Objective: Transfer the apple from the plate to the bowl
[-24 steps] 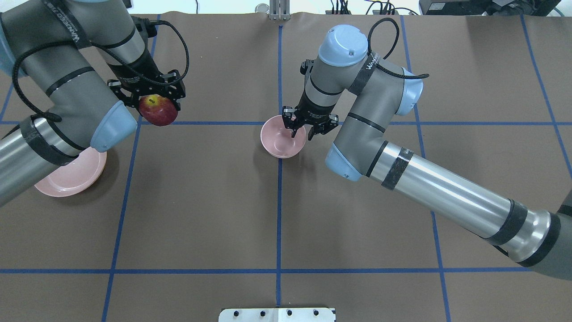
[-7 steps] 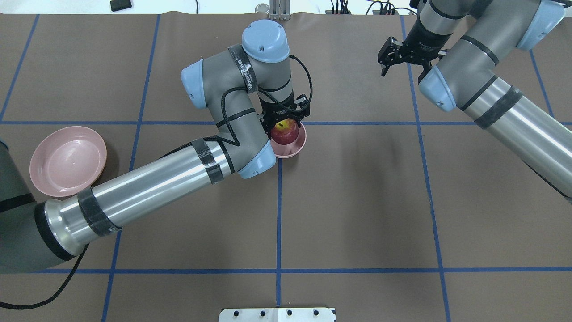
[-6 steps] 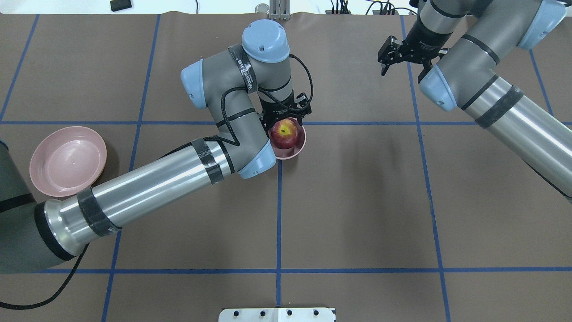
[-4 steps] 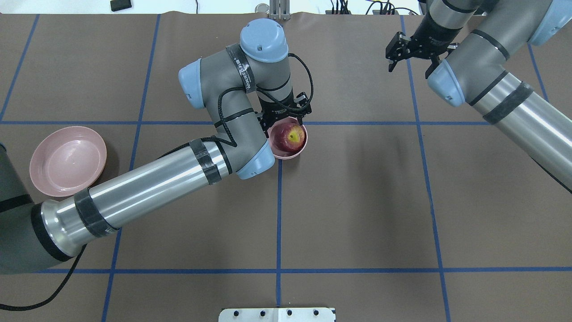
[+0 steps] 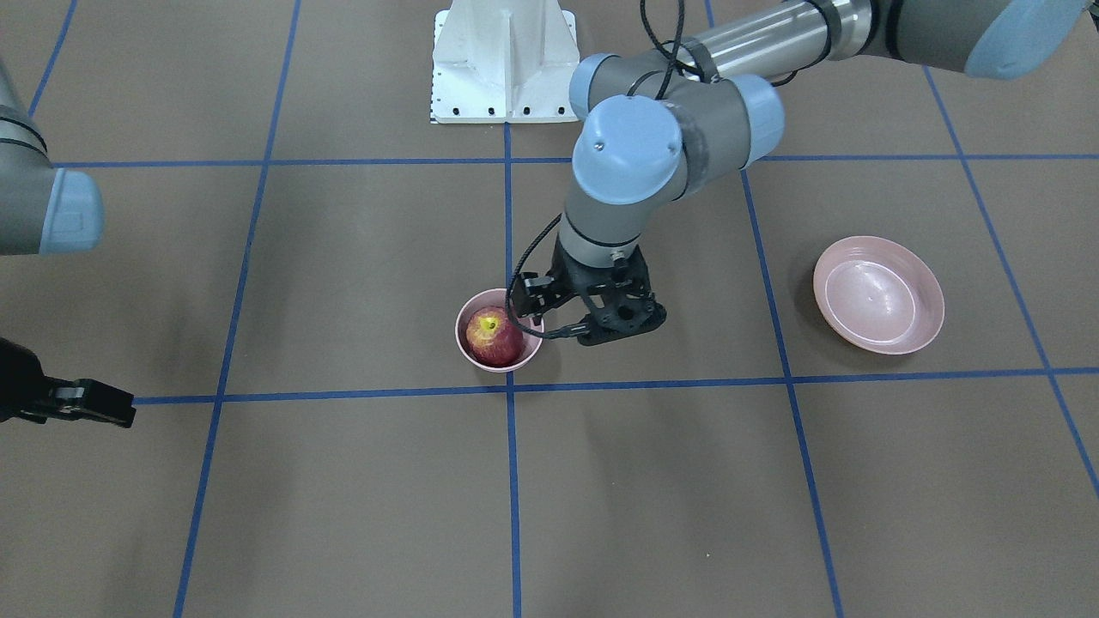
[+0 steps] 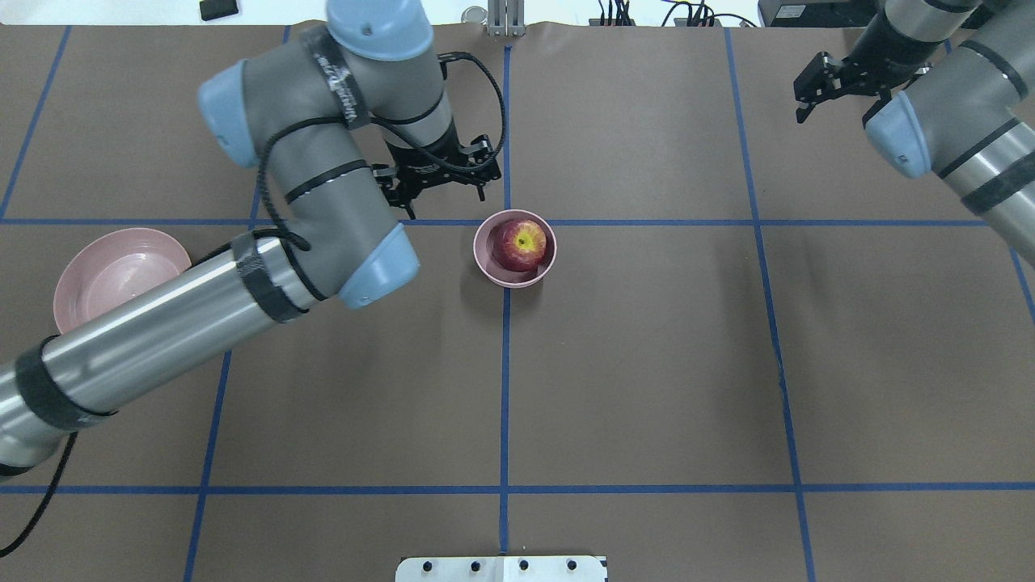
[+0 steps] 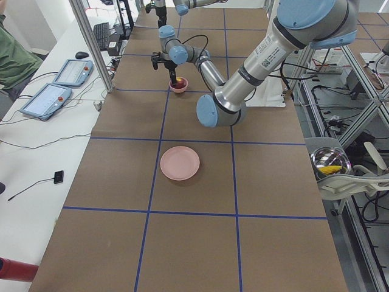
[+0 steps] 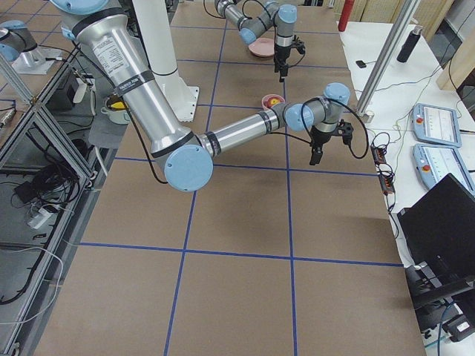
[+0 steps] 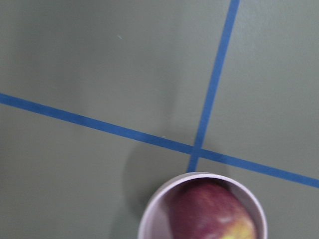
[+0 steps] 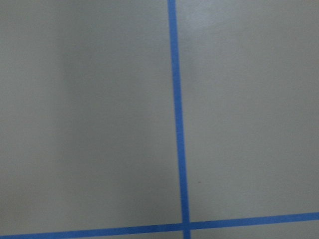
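Note:
The dark-red apple (image 6: 521,242) sits in the small deep pink bowl (image 6: 487,264) at the table's centre, stem dimple up. It also shows in the front view (image 5: 492,335) and in the left wrist view (image 9: 209,214). My left gripper (image 6: 445,202) is open and empty. It hangs just beyond the bowl, to its left, clear of the rim; in the front view (image 5: 592,330) it is beside the bowl (image 5: 468,354). The wide shallow pink plate (image 6: 105,267) lies empty at the far left, partly under my left forearm. My right gripper (image 6: 833,101) is open and empty, high at the back right.
A white mount plate (image 6: 501,568) sits at the near table edge and shows at the top of the front view (image 5: 502,60). Blue tape lines (image 6: 505,388) divide the brown table. Operator tablets (image 7: 51,97) lie off the table's far side.
My left gripper has let go of the apple, which now rests in the bowl, and has drawn back up and to the left. My right arm has swung further right.

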